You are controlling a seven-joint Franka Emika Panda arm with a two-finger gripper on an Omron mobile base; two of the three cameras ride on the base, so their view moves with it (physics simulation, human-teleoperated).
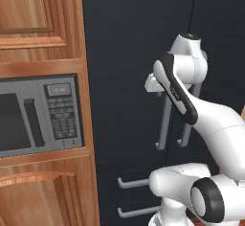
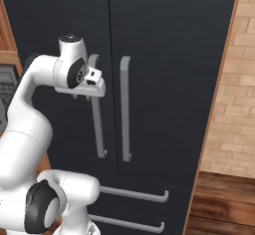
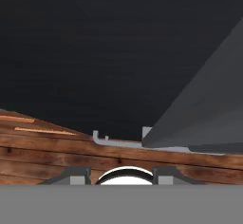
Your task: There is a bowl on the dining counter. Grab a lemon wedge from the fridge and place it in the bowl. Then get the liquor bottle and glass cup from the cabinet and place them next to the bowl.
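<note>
The fridge [image 2: 169, 55] is a tall black appliance with both doors closed, also visible in the left base view [image 1: 129, 52]. My gripper [image 2: 82, 96] hangs fingers-down just in front of the top of the left door's grey bar handle [image 2: 98, 129]. In the hand view the gripper [image 3: 121, 175] shows its fingertips apart with nothing between them, and the handle [image 3: 204, 114] runs close by on the right. The bowl, lemon wedge, liquor bottle, glass cup and dining counter are out of view.
A second bar handle [image 2: 125, 109] is on the right door, and drawer handles [image 2: 134, 194] lie below. A grey microwave [image 1: 38, 112] sits in wooden panelling [image 1: 43, 9] left of the fridge. A brick wall [image 2: 239, 79] and wood floor [image 2: 224, 199] are to the right.
</note>
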